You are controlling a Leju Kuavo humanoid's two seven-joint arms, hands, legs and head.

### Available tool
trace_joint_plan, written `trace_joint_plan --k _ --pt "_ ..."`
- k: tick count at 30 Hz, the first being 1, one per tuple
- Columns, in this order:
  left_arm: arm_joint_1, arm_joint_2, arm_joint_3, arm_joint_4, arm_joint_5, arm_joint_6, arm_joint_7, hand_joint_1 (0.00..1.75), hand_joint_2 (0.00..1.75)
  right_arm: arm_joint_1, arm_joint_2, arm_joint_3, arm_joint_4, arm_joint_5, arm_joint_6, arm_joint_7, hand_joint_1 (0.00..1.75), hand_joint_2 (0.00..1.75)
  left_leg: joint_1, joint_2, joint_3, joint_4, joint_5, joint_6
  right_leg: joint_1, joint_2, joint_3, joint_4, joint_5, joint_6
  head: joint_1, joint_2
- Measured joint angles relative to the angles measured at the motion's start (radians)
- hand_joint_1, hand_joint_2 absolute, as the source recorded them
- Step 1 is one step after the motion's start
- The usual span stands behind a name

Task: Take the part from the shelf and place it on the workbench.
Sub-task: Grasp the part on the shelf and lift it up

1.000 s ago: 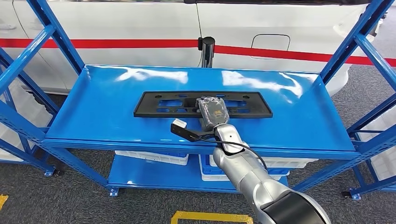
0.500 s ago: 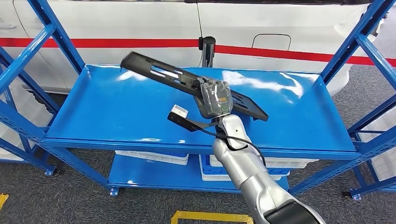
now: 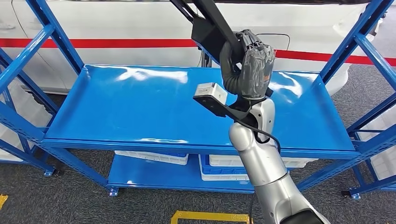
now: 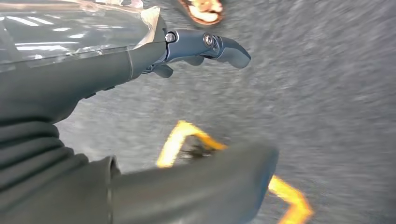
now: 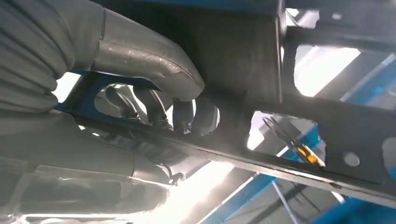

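My right hand [image 3: 246,65] is raised high above the blue shelf [image 3: 140,107] and grips the black flat part [image 3: 209,28], a long plate with cut-outs. The part slants steeply up to the left and runs out of the picture's top edge. In the right wrist view the thumb and fingers [image 5: 154,70] close around the part's black frame [image 5: 299,144]. My left hand [image 4: 140,60] hangs over grey floor with its fingers apart and nothing in it.
The blue rack's uprights [image 3: 46,32] and diagonal braces [image 3: 359,37] stand at both sides. White and blue bins [image 3: 154,157] sit on the lower shelf. A white car behind a red barrier belt stands behind the rack. Yellow floor tape [image 3: 210,216] lies below.
My right hand has lifted the part off the shelf top, from lying flat to tilted and then high up toward the top edge. The shelf top now lies bare.
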Motion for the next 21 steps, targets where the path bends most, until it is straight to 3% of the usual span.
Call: trace_joint_plan --k 5,8,11,13,15,16,17,18,20,21 --pt "-0.005 -0.001 0.016 0.0 0.019 -0.003 0.042 0.0 1.75 0.009 -0.009 0.021 -0.007 -0.1 0.01 -0.02 1.75 1.75 -0.001 0.0 -0.001 0.003 -0.002 0.003 -0.006 0.0 0.001 -0.001 0.001 0.003 0.0 0.0" --pt "-0.007 -0.001 0.024 0.0 0.019 0.002 0.087 0.0 1.75 0.02 -0.014 0.025 -0.002 -0.164 0.04 -0.022 1.75 1.75 -0.001 -0.001 -0.004 0.008 -0.004 0.01 -0.017 -0.001 0.003 -0.003 0.003 0.012 0.0 0.0" --pt "-0.009 -0.001 0.025 0.0 0.011 -0.011 0.113 0.0 1.75 0.031 -0.021 0.025 0.0 -0.205 0.058 -0.031 1.75 1.75 0.004 0.001 -0.001 -0.003 0.011 0.023 -0.015 -0.001 -0.003 0.008 -0.003 0.018 0.0 0.0" --pt "-0.011 -0.002 0.025 0.0 -0.002 -0.022 0.122 0.0 1.75 0.04 -0.029 0.024 0.0 -0.218 0.064 -0.034 1.75 1.75 0.008 0.004 0.0 -0.015 0.022 0.033 -0.011 -0.001 -0.035 0.081 -0.053 0.007 0.002 0.0" --pt "-0.011 -0.002 0.024 0.0 -0.013 -0.03 0.128 0.0 1.75 0.053 -0.038 0.022 0.0 -0.226 0.071 -0.035 1.75 1.75 0.007 0.005 -0.007 -0.016 0.027 0.037 -0.01 -0.002 -0.091 0.224 -0.126 -0.006 0.005 0.0" --pt "-0.011 -0.002 0.024 0.0 -0.017 -0.033 0.131 0.0 1.75 0.061 -0.043 0.021 0.001 -0.228 0.074 -0.035 1.75 1.75 0.007 0.005 -0.011 -0.015 0.029 0.037 -0.01 -0.002 -0.11 0.282 -0.149 -0.007 0.006 0.0" --pt "-0.011 -0.002 0.023 0.001 -0.02 -0.034 0.134 0.0 1.75 0.067 -0.047 0.02 0.001 -0.23 0.076 -0.035 1.75 1.75 0.007 0.005 -0.015 -0.014 0.032 0.035 -0.01 -0.002 -0.113 0.306 -0.157 -0.003 0.006 0.0" --pt "-0.011 -0.002 0.023 0.001 -0.022 -0.035 0.136 0.0 1.75 0.071 -0.049 0.02 0.002 -0.231 0.078 -0.035 1.75 1.75 0.008 0.005 -0.02 -0.013 0.035 0.032 -0.01 -0.002 -0.092 0.285 -0.148 0.004 0.007 0.0" --pt "-0.012 -0.003 0.022 0.001 -0.023 -0.037 0.14 0.0 1.75 0.073 -0.052 0.019 0.002 -0.231 0.083 -0.035 1.75 1.75 0.009 0.005 -0.029 -0.004 0.038 0.025 -0.014 -0.003 -0.006 0.147 -0.11 0.019 0.007 0.0" --pt "-0.012 -0.004 0.022 0.001 -0.023 -0.039 0.141 0.0 1.75 0.074 -0.052 0.019 0.002 -0.231 0.084 -0.036 1.75 1.75 0.009 0.004 -0.035 0.002 0.04 0.02 -0.013 -0.001 0.033 0.087 -0.093 0.021 0.007 0.0"
